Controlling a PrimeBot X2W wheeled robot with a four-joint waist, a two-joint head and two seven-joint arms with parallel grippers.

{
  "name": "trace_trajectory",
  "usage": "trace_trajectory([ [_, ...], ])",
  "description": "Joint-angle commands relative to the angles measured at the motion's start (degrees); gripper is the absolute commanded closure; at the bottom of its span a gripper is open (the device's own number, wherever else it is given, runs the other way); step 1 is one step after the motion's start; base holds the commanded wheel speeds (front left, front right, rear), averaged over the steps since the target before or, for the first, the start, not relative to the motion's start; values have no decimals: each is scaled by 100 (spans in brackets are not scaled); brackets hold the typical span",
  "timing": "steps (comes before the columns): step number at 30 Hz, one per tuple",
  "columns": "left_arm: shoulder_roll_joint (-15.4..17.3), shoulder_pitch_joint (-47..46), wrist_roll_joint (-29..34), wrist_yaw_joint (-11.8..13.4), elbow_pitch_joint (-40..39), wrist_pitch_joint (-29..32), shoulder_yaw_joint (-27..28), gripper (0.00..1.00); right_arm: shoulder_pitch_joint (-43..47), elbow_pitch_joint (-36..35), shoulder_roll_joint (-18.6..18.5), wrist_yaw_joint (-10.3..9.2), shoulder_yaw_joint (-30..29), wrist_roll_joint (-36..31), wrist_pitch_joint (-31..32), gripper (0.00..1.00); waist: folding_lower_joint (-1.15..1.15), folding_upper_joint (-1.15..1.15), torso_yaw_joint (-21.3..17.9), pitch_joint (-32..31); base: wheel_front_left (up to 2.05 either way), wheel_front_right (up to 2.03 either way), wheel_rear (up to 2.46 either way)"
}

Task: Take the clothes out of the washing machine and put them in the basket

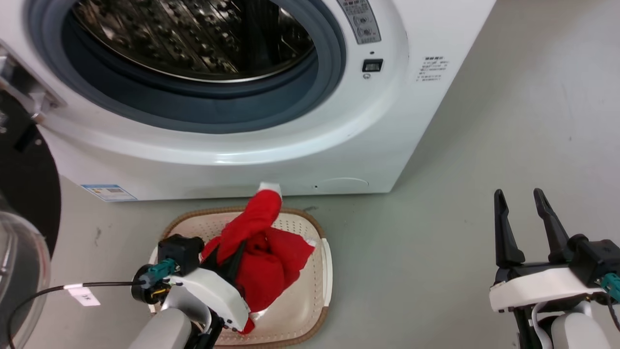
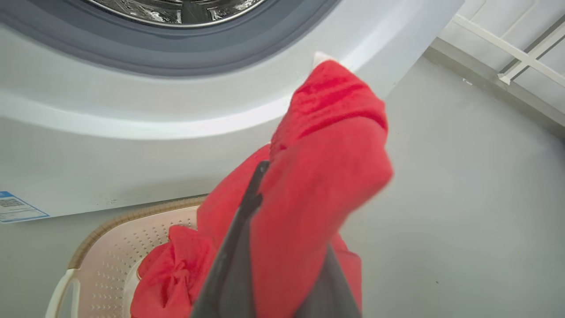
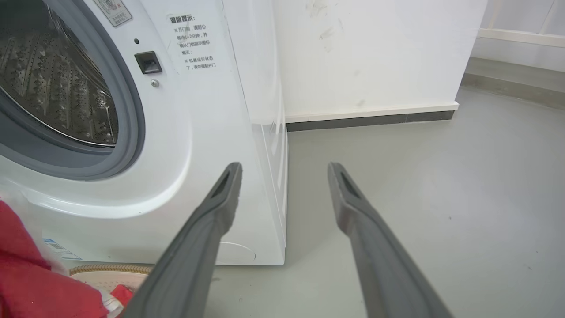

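Nearest us, at lower left, our left gripper [image 1: 231, 259] is clamped on a red garment [image 1: 254, 218], its dark fingers buried in the cloth. At lower right, well apart, our right gripper [image 1: 518, 196] holds nothing, its fingers spread over bare floor.

Just beneath and beyond the left gripper sits the basket [image 1: 302, 310], cream with a brown rim. What seems to be a second red garment [image 1: 283, 264] lies bunched inside it.

The held garment's long axis runs from the fingers up and away from us. It ends in a white cuff [image 1: 270, 187] that pokes past the basket's far rim toward the washing machine [image 1: 242, 160]. We judge the cuff end should be drawn back over the basket before letting go. The left arm is the one placed to do it.

Farthest from us, the steel drum [image 1: 193, 34] looks empty in the part we can see.
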Motion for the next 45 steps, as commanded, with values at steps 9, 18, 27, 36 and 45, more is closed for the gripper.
trace_trajectory([
  [9,4,-807,148,-31,1142,-179,-607,100,-370,-182,0,-4,68,71,-13,0,0,0,-431,1127,0,0,0],
  [18,113,-1879,68,-32,2413,-276,-1133,100,-709,-420,3,-4,111,271,-13,0,0,0,-831,2251,0,0,0],
  [27,261,-2798,-77,-33,3339,-313,-1453,100,-949,-744,3,-4,345,553,-13,0,0,0,-1179,3153,0,0,0],
  [36,305,-3354,-95,-33,3973,-337,-1661,100,-1032,-875,3,-4,420,646,-13,0,0,0,-1311,3634,0,0,0],
  [45,432,-3361,118,27,4037,-333,-1695,0,-1042,-852,2,-4,477,652,-13,0,0,0,-1353,3681,0,0,0],
])
